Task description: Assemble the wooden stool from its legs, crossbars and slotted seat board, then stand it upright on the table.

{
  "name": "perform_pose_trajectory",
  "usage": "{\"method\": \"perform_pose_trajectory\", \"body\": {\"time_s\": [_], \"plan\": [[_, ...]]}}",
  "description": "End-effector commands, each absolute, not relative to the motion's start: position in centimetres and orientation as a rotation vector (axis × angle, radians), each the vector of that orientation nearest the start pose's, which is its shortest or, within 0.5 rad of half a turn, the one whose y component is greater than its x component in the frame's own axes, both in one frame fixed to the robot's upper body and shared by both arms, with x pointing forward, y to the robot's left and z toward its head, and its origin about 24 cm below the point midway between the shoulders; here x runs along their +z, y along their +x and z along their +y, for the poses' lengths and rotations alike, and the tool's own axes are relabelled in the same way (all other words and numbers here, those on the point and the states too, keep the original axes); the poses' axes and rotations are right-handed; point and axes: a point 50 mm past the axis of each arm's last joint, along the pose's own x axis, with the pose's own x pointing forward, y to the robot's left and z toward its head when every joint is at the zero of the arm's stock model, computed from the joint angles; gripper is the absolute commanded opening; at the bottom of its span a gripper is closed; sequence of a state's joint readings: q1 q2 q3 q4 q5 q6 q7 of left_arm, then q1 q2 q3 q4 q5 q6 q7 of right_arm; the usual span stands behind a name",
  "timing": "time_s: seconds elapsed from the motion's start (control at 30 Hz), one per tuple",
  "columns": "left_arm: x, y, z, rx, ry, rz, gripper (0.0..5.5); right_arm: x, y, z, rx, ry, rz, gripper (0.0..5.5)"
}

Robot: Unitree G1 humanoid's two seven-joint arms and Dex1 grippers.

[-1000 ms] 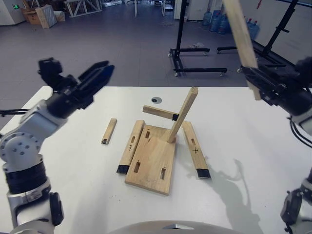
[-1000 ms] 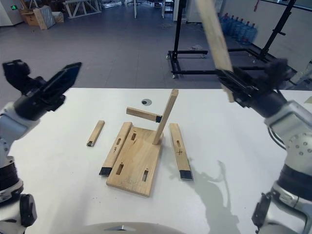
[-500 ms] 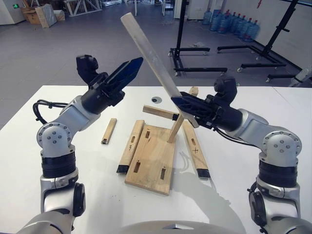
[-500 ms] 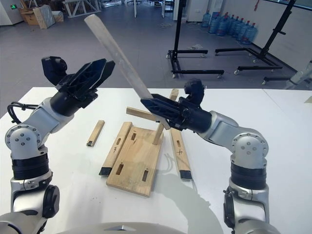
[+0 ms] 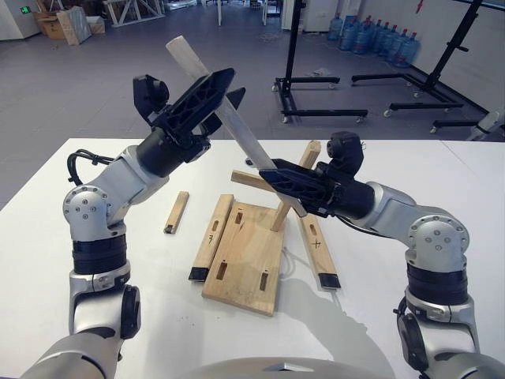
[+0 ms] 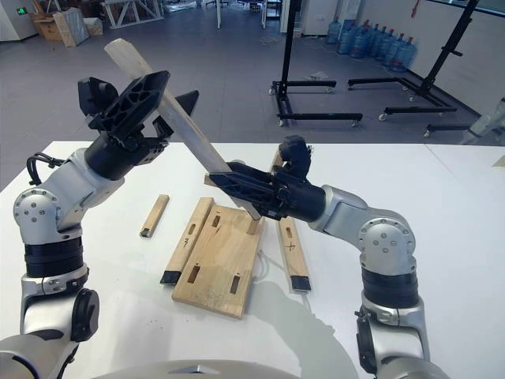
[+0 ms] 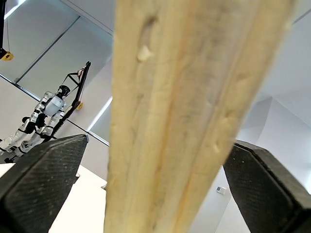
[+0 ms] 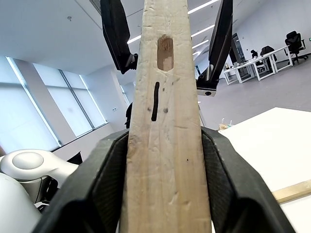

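Observation:
My right gripper [image 5: 272,175] is shut on the lower part of a long wooden leg [image 5: 245,136], which slants up over the table toward the left. My left gripper [image 5: 234,84] is open, its fingers [image 7: 43,184] straddling the upper part of that leg [image 7: 184,121] with a gap on one side. In the right wrist view the leg [image 8: 165,121] sits tight between the pads. The slotted seat board [image 5: 245,257] lies flat mid-table. One leg [image 5: 298,181] stands tilted in it, with a crossbar [image 5: 254,181] attached.
One loose leg [image 5: 213,235] lies along the board's left side and another [image 5: 317,251] along its right. A short crossbar [image 5: 177,212] lies farther left. A small round hole [image 5: 252,162] marks the tabletop behind them. Black metal stands sit on the floor beyond the table.
The right arm swung the held leg down from high on the right to above the board. The left gripper came in from the left and now straddles the leg's upper part.

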State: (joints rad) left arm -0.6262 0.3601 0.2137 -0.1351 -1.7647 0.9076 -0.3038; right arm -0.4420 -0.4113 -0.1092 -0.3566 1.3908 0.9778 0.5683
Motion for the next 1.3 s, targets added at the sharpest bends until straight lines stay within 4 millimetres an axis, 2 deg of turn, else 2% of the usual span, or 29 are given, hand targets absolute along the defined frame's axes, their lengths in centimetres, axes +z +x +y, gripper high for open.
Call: {"method": "perform_pose_trajectory", "body": {"time_s": [0.03,0.43,0.7,0.73,0.97,1.1,1.2,1.3], "plan": [[25.2,27.2,13.1,-1.377,-0.998,-0.035,4.33,20.4,23.9,-11.5,1.432,0.638,0.061,2.04],[24.6,27.0,12.5,-1.377,-0.963,0.057,2.42,20.0,24.0,-11.3,1.429,0.622,0.074,2.04],[24.5,27.3,13.0,-1.327,-0.955,0.049,2.3,19.1,24.0,-11.7,1.401,0.615,0.1,2.04],[24.5,27.3,13.0,-1.322,-0.951,0.047,2.3,18.8,24.0,-11.7,1.395,0.607,0.122,2.42],[24.0,27.8,13.6,-1.271,-0.91,0.046,2.06,17.4,23.5,-12.6,1.378,0.579,0.211,3.69],[23.7,28.2,14.4,-1.222,-0.872,0.043,2.02,17.2,23.0,-15.3,1.305,0.494,0.215,4.43],[24.1,28.2,16.4,-1.15,-0.783,-0.002,2.02,17.6,20.6,-18.0,1.345,0.36,0.265,4.95],[25.7,27.9,19.4,-1.041,-0.681,-0.101,2.02,16.6,17.9,-18.5,1.448,0.169,0.404,5.4]]}}
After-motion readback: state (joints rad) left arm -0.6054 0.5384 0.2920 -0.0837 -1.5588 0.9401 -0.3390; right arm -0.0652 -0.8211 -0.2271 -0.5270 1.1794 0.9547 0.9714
